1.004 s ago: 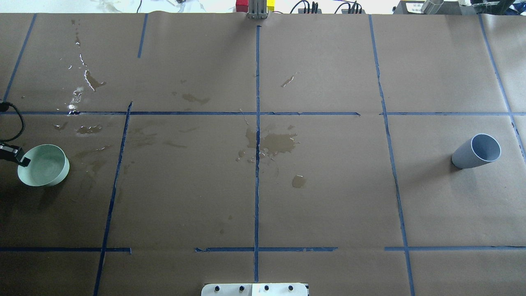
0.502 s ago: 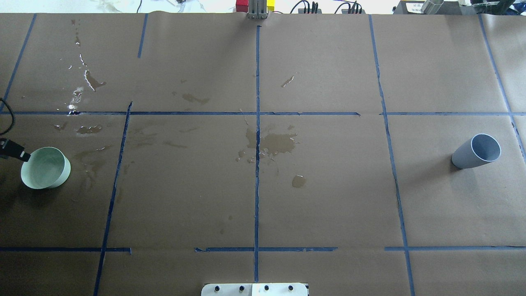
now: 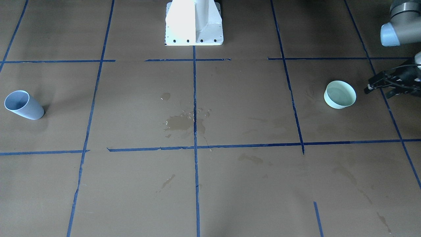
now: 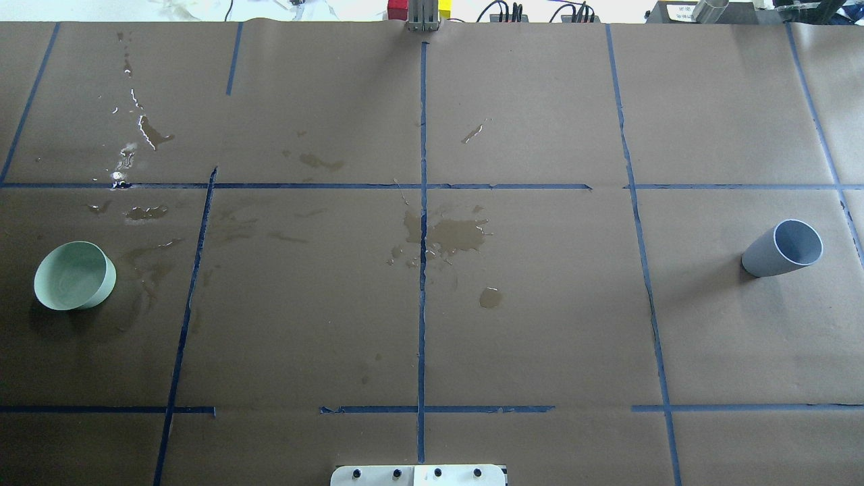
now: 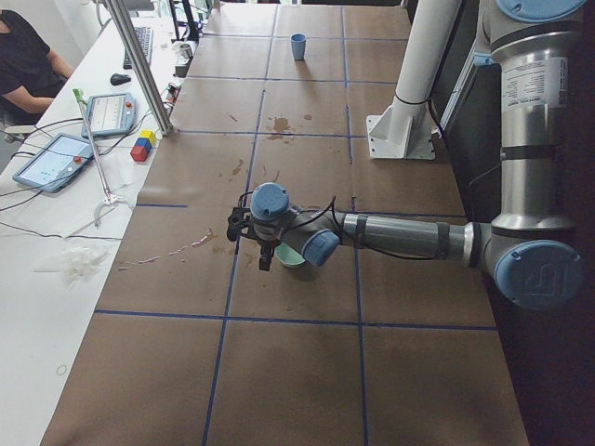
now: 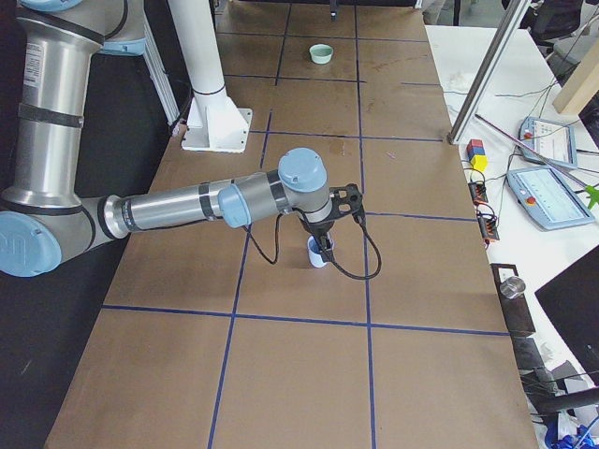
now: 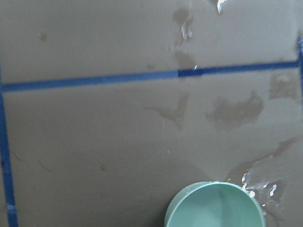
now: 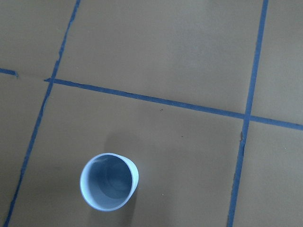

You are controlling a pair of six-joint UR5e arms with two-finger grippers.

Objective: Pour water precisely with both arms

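Note:
A pale green bowl (image 4: 74,275) stands on the brown paper at the left, its inside faintly rippled and glossy like water. It also shows in the front view (image 3: 340,94) and the left wrist view (image 7: 215,207). My left gripper (image 3: 378,91) hangs open just beside the bowl and does not touch it. A grey-blue cup (image 4: 783,248) stands upright at the right and looks empty in the right wrist view (image 8: 109,181). My right gripper (image 6: 323,245) hovers over the cup; it is open. Neither arm shows in the overhead view.
Spilled water lies in a wet patch at the table's middle (image 4: 459,236) and in shiny droplets at the far left (image 4: 145,131). Blue tape lines cross the paper. The white pedestal (image 3: 194,23) stands at the robot's side. Coloured blocks and tablets lie on the far bench (image 5: 141,147).
My left gripper was at the green bowl's left rim, let it go and drew back out of the overhead view. The bowl shifted slightly and now stands alone.

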